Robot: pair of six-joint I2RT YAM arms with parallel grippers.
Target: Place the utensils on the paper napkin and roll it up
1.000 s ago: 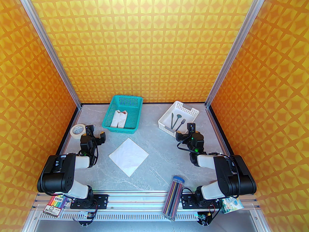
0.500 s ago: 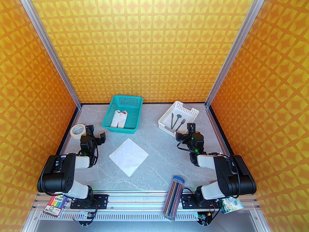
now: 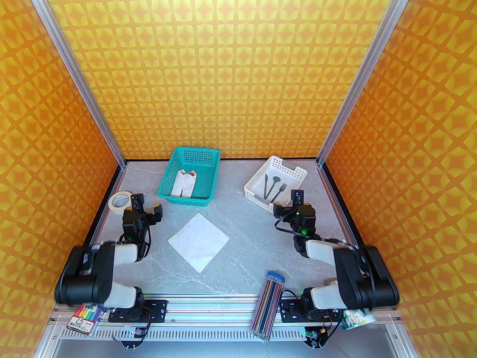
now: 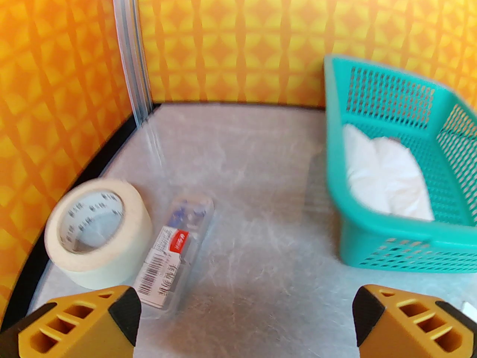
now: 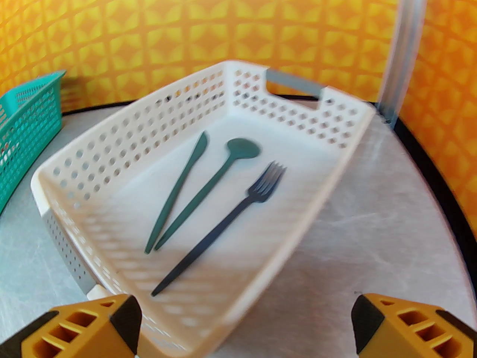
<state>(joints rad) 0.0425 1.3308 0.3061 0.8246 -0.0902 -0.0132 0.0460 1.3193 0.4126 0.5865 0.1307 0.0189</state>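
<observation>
**Desk** (image 3: 246, 244): grey marbled top, enclosed by orange patterned walls.

**Paper napkin** (image 3: 198, 241): one white square sheet, lying flat and bare near the desk's middle, set corner-on to the arms, between the two hands and nearer than both baskets.

**Utensils**: three pieces lying in the white perforated basket (image 5: 123, 132) at the far right.
- Knife (image 5: 179, 188): teal-green, leftmost.
- Spoon (image 5: 212, 185): teal-green, round bowl. Its handle end lies just beside the knife's handle end, and the two splay apart toward their far ends.
- Fork (image 5: 231, 218): darker, rightmost, tines pointing away from the arm, apart from the spoon.

**Right hand** (image 5: 242, 311): fingers spread wide and holding nothing, poised at the near end of the white basket (image 3: 288, 166). In the top view it (image 3: 287, 201) sits just beside the basket's near corner.

**Left hand** (image 4: 244, 311): fingers spread wide and holding nothing, above bare desk at the left. In the top view it (image 3: 147, 203) lies between the tape roll and the teal basket's near end.

**Teal basket** (image 3: 169, 177): far left of centre, holding white napkin bundles (image 3: 184, 183), one with a red tip.

**Tape roll** (image 4: 98, 233): cream, by the left wall. A clear packet with a barcode label (image 4: 175, 244) lies against it.

**Coloured pencils in a clear case** (image 3: 269, 304): at the near edge, overhanging the rail.

**Marker pack** (image 3: 85, 317): at the near left corner.
</observation>
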